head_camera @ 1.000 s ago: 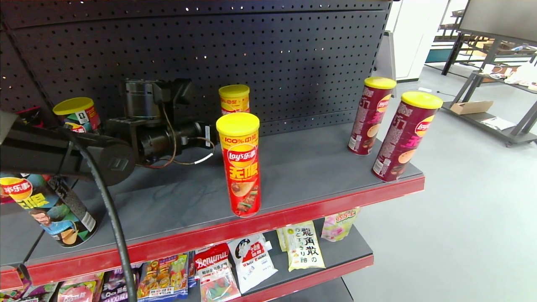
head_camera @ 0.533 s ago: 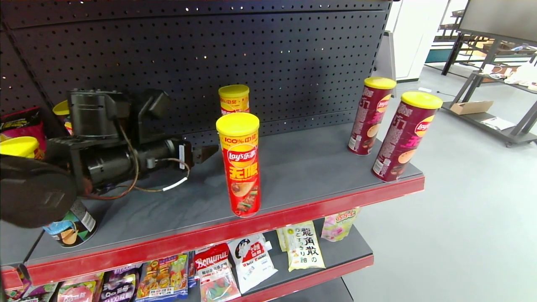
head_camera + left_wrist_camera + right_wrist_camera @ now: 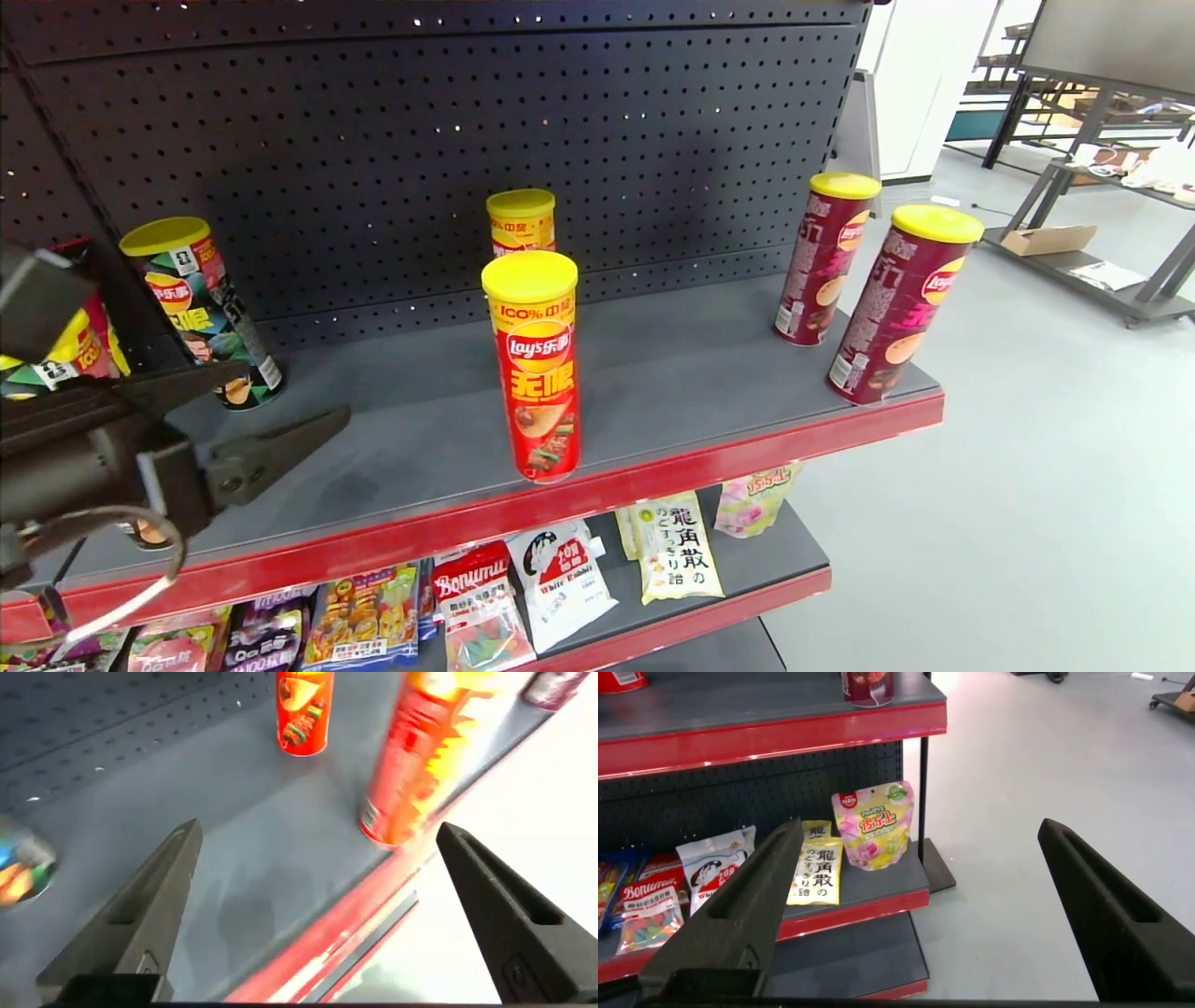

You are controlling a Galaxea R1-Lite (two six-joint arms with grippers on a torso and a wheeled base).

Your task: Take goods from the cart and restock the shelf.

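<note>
Bright even light, soft shadows on the shelf [image 3: 672, 373], floor [image 3: 551, 821] washed white, head view edges bowed.

Round logo and big yellow characters on the tall red cardboard tube with yellow lid [image 3: 537, 373]. Same logo, smaller, on the front maroon yellow-lidded tube [image 3: 901, 308] and the rear maroon yellow-lidded tube [image 3: 826, 261]. Black characters down the pale yellow flat pouch [image 3: 677, 551] on the lower shelf [image 3: 784, 555].

Upper shelf [image 3: 709, 373] count. Red, yellow-lidded: two, namely front red can [image 3: 532, 373] and rear red can [image 3: 521, 224]. Maroon: two, namely inner maroon can [image 3: 826, 261] and edge maroon can [image 3: 901, 308]. Patterned can [image 3: 201, 308]: one in full sight. Further cans [image 3: 75, 345] at left partly hidden, uncounted. Lower shelf [image 3: 794, 551]: snack bags [image 3: 672, 551], at least seven.
</note>
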